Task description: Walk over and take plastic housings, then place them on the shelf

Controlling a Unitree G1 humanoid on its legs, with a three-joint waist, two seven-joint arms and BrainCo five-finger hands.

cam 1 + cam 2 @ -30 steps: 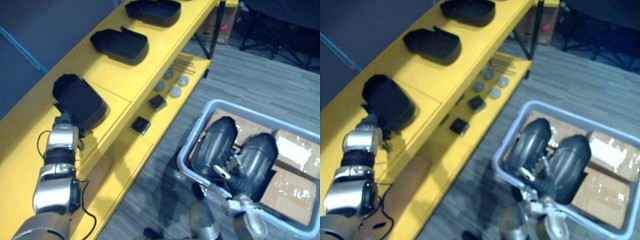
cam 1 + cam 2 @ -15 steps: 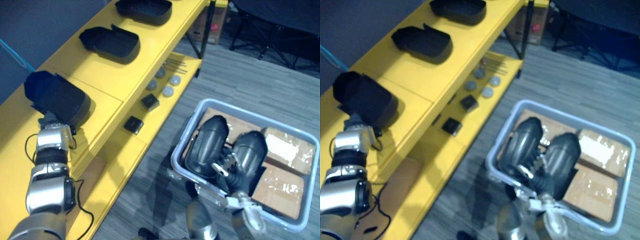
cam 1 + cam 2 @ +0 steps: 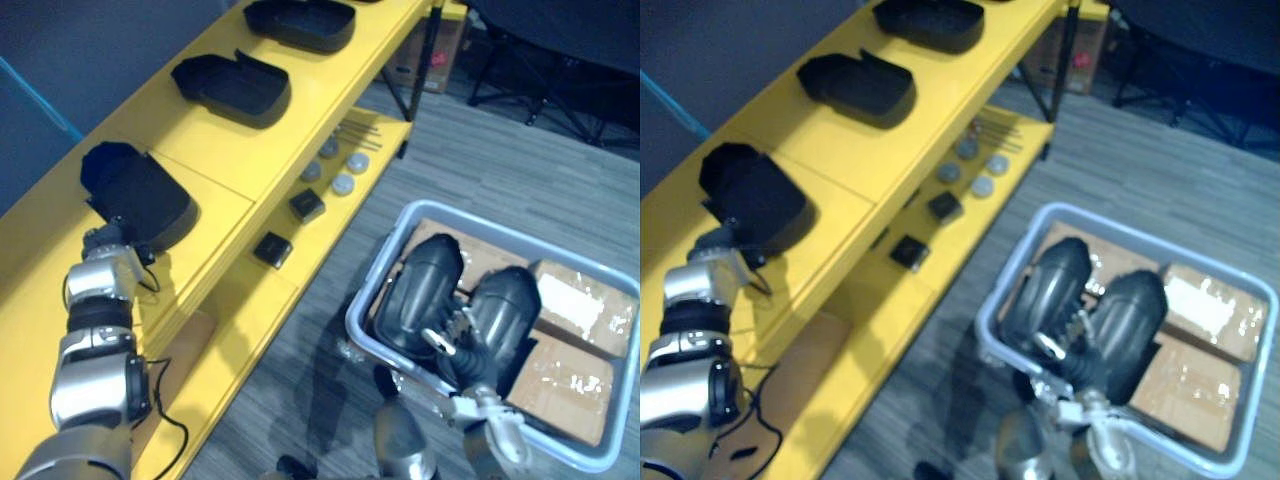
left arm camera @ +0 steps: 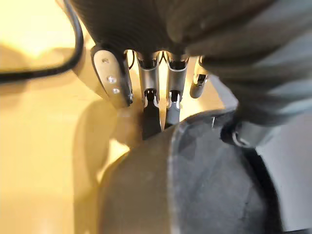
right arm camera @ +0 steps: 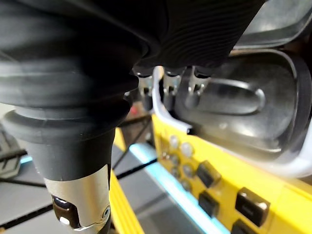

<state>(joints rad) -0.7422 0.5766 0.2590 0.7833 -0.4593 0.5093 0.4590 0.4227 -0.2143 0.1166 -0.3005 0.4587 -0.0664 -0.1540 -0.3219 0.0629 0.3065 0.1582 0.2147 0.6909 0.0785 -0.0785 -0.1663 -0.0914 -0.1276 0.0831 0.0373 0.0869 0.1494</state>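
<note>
A black plastic housing [image 3: 140, 195] lies a little tilted on the yellow shelf's top board [image 3: 215, 135], near its close end. My left hand [image 3: 106, 243] is right behind it, and in the left wrist view its fingers [image 4: 151, 109] reach out straight, tips at the housing's edge [image 4: 195, 180]. Three more black housings [image 3: 232, 88] [image 3: 300, 22] lie farther along the board. Two grey housings [image 3: 418, 295] [image 3: 505, 310] stand in a pale basket [image 3: 425, 207] on the floor. My right hand [image 3: 466, 360] hangs open over them, fingers [image 5: 168, 87] straight.
The lower shelf board holds four small black boxes [image 3: 272, 248] [image 3: 307, 205] and several grey discs [image 3: 343, 183]. Cardboard boxes [image 3: 585, 310] fill the basket's right half. Chair legs [image 3: 540, 85] and a carton [image 3: 445, 50] stand on the floor past the shelf's far end.
My left hand's fingers have straightened off the black housing, which now rests on the top board. The whole view has shifted a little; the right hand stays over the basket.
</note>
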